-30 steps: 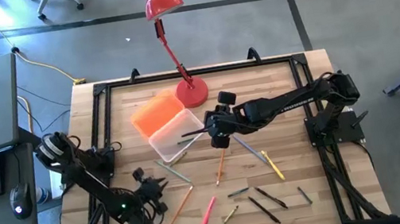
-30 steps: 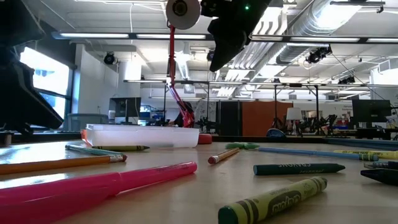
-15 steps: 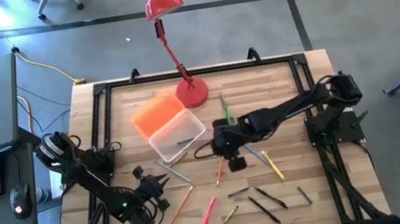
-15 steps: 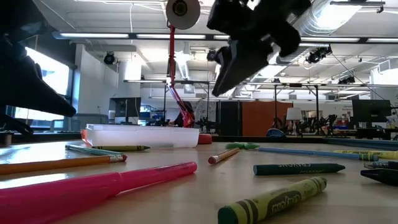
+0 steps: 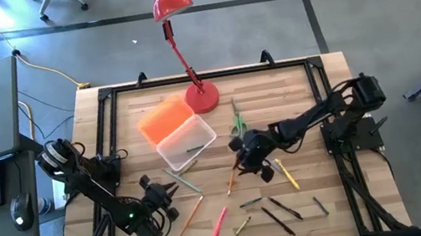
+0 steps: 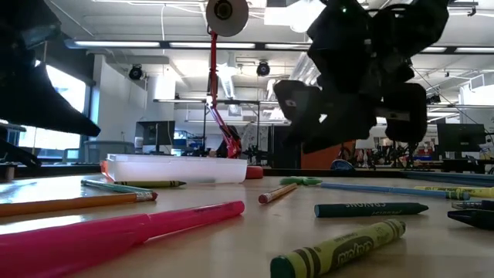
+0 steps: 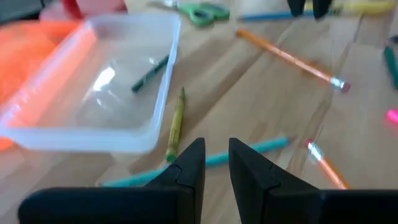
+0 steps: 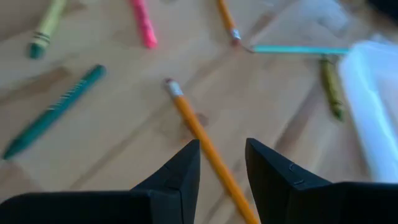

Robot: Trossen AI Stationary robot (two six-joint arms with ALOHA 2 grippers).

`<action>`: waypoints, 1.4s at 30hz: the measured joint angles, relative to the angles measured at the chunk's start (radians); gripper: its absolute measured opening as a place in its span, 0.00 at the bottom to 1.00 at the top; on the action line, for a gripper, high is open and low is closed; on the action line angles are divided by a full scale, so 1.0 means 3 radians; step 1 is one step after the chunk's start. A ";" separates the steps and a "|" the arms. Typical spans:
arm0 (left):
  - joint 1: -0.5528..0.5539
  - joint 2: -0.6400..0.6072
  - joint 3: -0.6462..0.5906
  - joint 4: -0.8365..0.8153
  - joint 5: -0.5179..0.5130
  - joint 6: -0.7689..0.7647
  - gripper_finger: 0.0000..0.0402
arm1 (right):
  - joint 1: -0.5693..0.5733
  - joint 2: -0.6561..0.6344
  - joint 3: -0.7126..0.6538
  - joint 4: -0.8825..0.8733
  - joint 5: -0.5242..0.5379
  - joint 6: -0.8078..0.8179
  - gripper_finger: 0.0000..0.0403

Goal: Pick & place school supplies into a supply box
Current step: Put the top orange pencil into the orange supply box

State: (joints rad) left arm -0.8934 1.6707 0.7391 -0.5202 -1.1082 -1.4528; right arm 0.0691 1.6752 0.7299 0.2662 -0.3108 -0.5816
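The right arm reaches in from the table's right edge, its right gripper (image 5: 251, 161) low above the orange pencil (image 5: 232, 178) near the table's middle, fingers (image 8: 180, 177) parted with nothing between them and the pencil (image 8: 208, 149) running under the gap. The left gripper (image 5: 159, 195) waits near the front left, its 2 fingers (image 7: 189, 168) apart and empty. The supply box (image 5: 186, 142) sits open beside its orange lid (image 5: 164, 118), with 1 green crayon (image 7: 150, 73) inside. Since 1 second ago, the right gripper has moved from the box to the pencil; the scissors (image 5: 236, 121) are now uncovered.
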 joint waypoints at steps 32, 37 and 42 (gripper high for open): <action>0.0316 -0.0715 0.0001 0.0161 -0.0023 0.1090 0.25 | -0.0351 0.1406 0.0735 -0.0064 -0.1087 -0.0519 0.03; 0.0316 -0.0720 0.0001 0.0159 -0.0092 0.1104 0.25 | -0.0300 0.1243 0.0728 0.0037 -0.1079 -0.0440 0.02; 0.0318 -0.0728 0.0001 0.0164 -0.0188 0.1104 0.25 | -0.0297 0.0744 0.0874 0.0056 -0.0761 -0.0332 0.02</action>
State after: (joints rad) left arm -0.7980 1.4522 0.7395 -0.4710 -1.1646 -1.1217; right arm -0.0201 1.8985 0.9919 0.2831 -0.5390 -0.6812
